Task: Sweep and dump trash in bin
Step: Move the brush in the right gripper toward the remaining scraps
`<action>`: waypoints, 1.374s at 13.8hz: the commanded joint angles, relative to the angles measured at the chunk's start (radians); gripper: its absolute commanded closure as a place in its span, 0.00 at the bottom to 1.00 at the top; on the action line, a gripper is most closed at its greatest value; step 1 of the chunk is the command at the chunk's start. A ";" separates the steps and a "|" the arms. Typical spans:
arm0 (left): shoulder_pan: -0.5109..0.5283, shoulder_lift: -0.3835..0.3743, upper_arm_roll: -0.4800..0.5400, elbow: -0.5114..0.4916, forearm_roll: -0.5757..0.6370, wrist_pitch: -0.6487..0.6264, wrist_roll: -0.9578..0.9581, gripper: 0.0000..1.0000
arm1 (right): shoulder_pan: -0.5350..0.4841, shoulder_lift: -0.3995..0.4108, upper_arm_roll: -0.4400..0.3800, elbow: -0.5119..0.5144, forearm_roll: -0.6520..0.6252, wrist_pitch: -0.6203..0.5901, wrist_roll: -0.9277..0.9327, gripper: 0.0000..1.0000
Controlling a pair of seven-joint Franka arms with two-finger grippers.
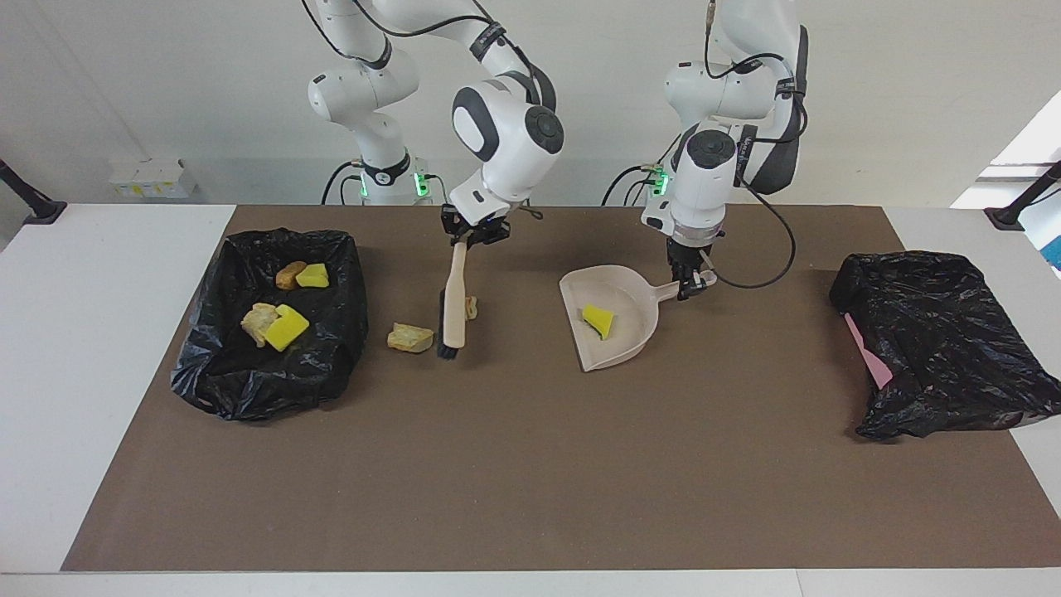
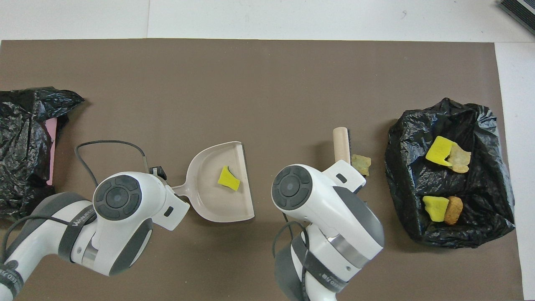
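My right gripper (image 1: 469,239) is shut on the top of a beige brush (image 1: 453,307), which hangs tilted with its black bristles low by the mat. Two loose pieces of trash flank it: a tan lump (image 1: 410,337) (image 2: 361,163) and a striped lump (image 1: 471,308) half hidden by the brush (image 2: 341,144). My left gripper (image 1: 690,282) is shut on the handle of the beige dustpan (image 1: 630,319) (image 2: 209,200), which lies flat and holds a yellow sponge chunk (image 1: 598,321) (image 2: 228,178). The black-lined bin (image 1: 348,282) (image 2: 401,167) holds several scraps. In the overhead view both grippers are hidden under their wrists.
A second crumpled black bag (image 1: 937,340) (image 2: 25,146) with a pink edge showing lies at the left arm's end of the table. A black cable (image 1: 771,257) loops from the left wrist over the mat beside the dustpan handle. The brown mat (image 1: 530,464) covers the table's middle.
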 commanded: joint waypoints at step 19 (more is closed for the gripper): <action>-0.008 -0.002 -0.002 -0.007 -0.011 0.025 -0.077 1.00 | -0.136 -0.160 0.022 -0.304 0.241 0.217 -0.296 1.00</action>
